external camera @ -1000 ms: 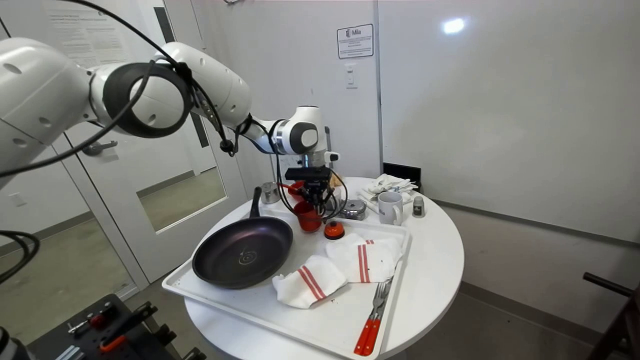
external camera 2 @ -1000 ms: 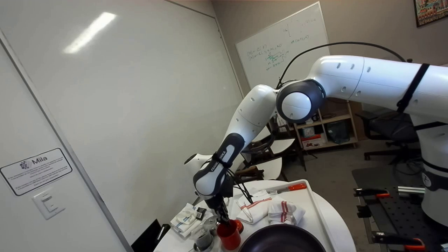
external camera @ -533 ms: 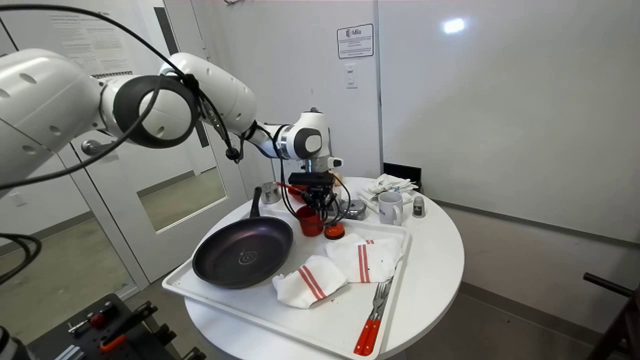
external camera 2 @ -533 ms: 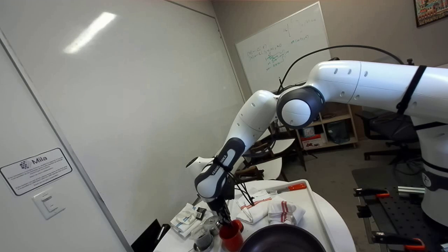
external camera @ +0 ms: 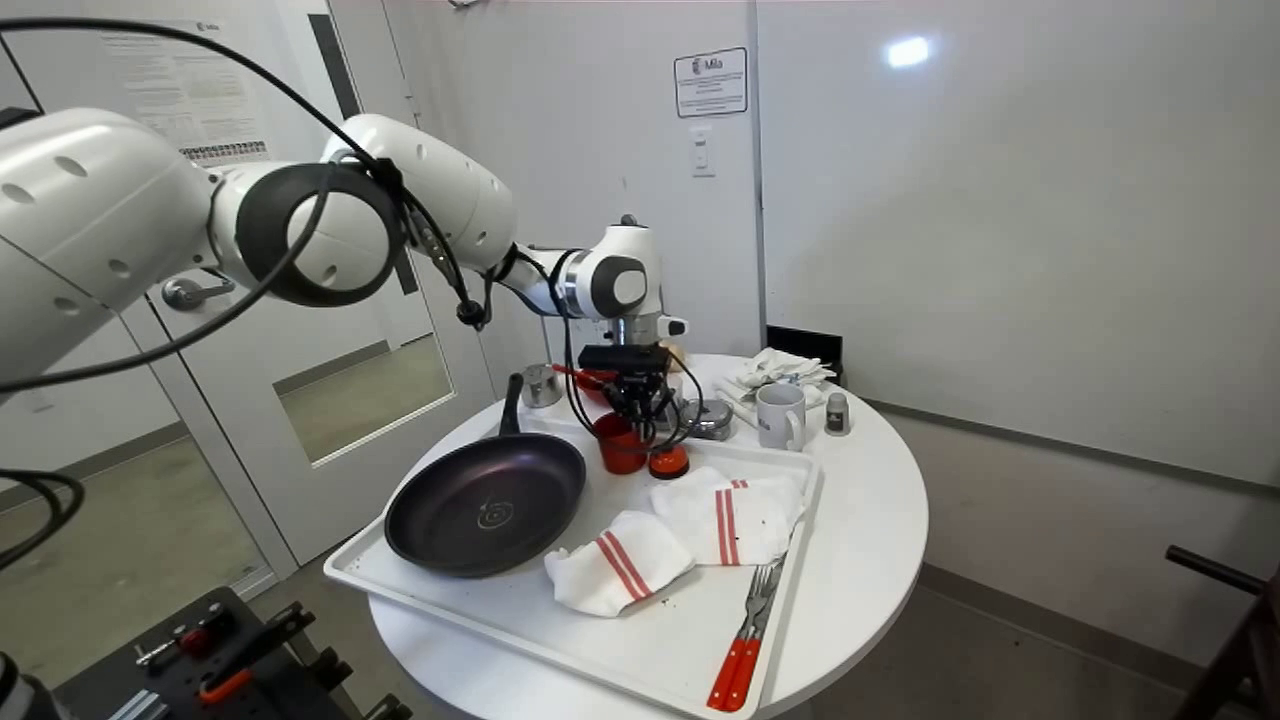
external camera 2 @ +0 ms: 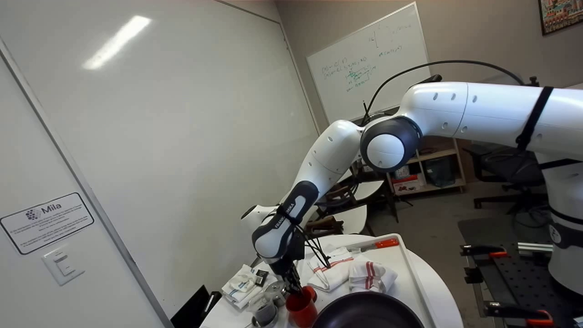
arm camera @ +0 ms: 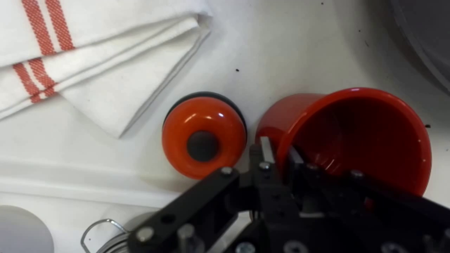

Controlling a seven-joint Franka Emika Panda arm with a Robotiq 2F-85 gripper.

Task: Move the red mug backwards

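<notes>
My gripper (arm camera: 280,154) pinches the wall of the red mug (arm camera: 346,137), one finger inside, one outside. In an exterior view, the mug is at two o'clock from the frying pan (external camera: 487,505), on the tray (external camera: 650,650).

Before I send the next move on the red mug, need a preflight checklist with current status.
1. Grip: gripper shut on the wall of the red mug, one jaw inside, one outside: ok.
2. Orientation: red mug rim up in both exterior views: ok.
3. Red mug lifted off the tray: no, it is resting on the tray.
4. Room beside the orange knob-like thing: only a narrow gap in the wrist view; I'd call it not ok for moving that way.
5. Red mug apart from the frying pan: bare tray between them: ok.
</notes>
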